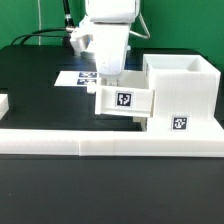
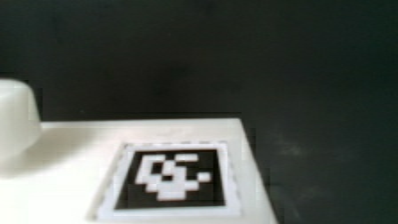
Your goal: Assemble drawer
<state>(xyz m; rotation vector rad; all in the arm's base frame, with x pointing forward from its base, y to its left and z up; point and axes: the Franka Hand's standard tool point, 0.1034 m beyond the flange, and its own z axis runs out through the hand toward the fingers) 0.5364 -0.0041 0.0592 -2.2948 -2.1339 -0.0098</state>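
Hand [image 1: 108, 82] sits low over a small white tray [image 1: 124, 101], seemingly clamped on its top edge, though I cannot tell for sure. Just beside it, the tall casing [image 1: 180, 92] stands near the surface's [image 1: 40, 90] rail-lined edge.

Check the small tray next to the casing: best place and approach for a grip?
Likely the small tray's thin upright wall, pinched from above: the top looks open, walls narrow enough for the fingers. The gripper sits over its exterior-view-left end; the casing blocks the other side. It is closed, most likely on the wall.
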